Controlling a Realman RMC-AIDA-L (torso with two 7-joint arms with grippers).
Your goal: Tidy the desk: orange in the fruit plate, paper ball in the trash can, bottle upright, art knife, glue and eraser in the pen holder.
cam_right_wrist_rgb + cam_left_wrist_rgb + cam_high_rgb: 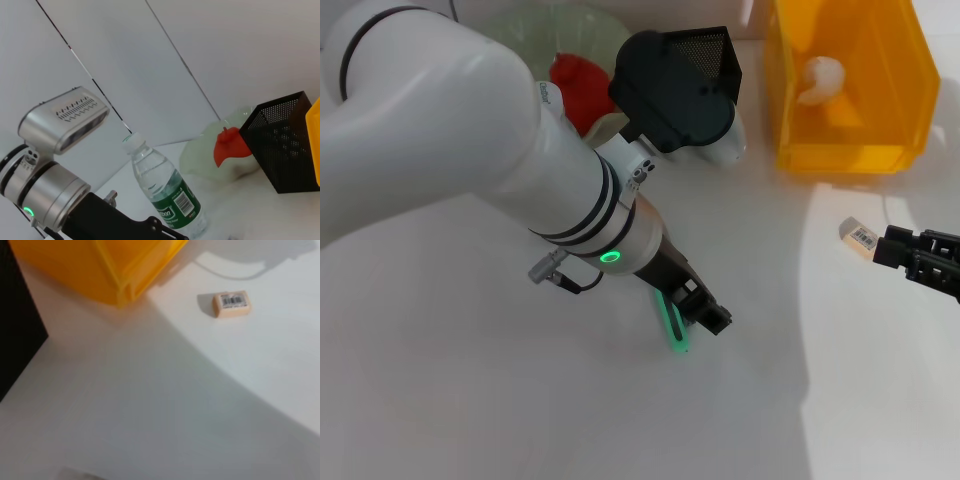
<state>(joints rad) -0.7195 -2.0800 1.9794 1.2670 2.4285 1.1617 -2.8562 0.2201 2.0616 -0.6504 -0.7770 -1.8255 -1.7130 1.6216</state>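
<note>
Left end effector lowered over the green art knife; eraser left lying near the trash can.

The left end effector is held low over the desk, with the art knife seen at its fingers; whether it is gripped cannot be told. The knife is judged light, stiff and thin, best pinched across its flat handle at mid-length, away from the blade. The eraser lies flat just beside the right end effector, whose opening cannot be told. The paper ball sits in the yellow trash can; the bottle stands upright.
</note>
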